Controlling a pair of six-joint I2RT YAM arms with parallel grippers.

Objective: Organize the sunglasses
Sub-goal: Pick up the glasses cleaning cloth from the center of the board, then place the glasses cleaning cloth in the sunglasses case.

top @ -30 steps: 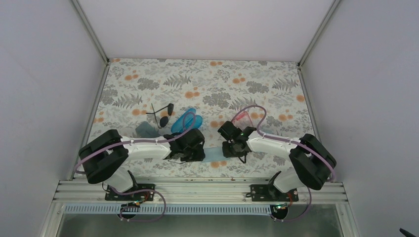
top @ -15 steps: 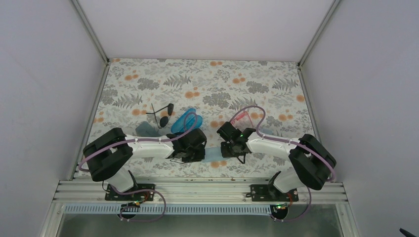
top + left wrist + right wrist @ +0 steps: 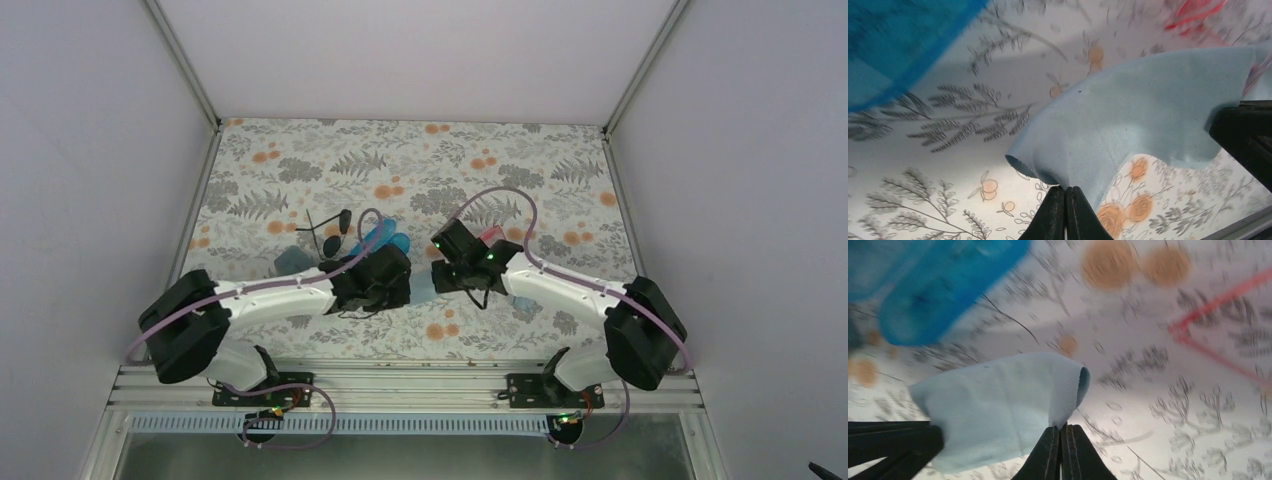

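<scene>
A light blue cloth [image 3: 421,287] hangs stretched between my two grippers, lifted off the flowered table. My left gripper [image 3: 1066,192] is shut on one corner of the cloth [image 3: 1148,110]. My right gripper [image 3: 1062,432] is shut on the other corner of the cloth [image 3: 998,405]. The black-framed sunglasses [image 3: 335,232] lie open beyond and to the left of my left gripper [image 3: 400,288]. The pink-red sunglasses [image 3: 490,235] lie just beyond my right gripper [image 3: 440,278], partly hidden by the arm; the wrist views show the pink-red sunglasses [image 3: 1213,325] blurred on the table.
An open blue case [image 3: 385,240] lies just beyond the left gripper, next to the black pair. A grey case [image 3: 293,262] sits left of it, partly under the left arm. The table [image 3: 420,160] is walled on three sides.
Both grippers have shut on the cloth's corners. Both arms have then moved away from the near edge toward the table's middle, lifting the cloth between them.
</scene>
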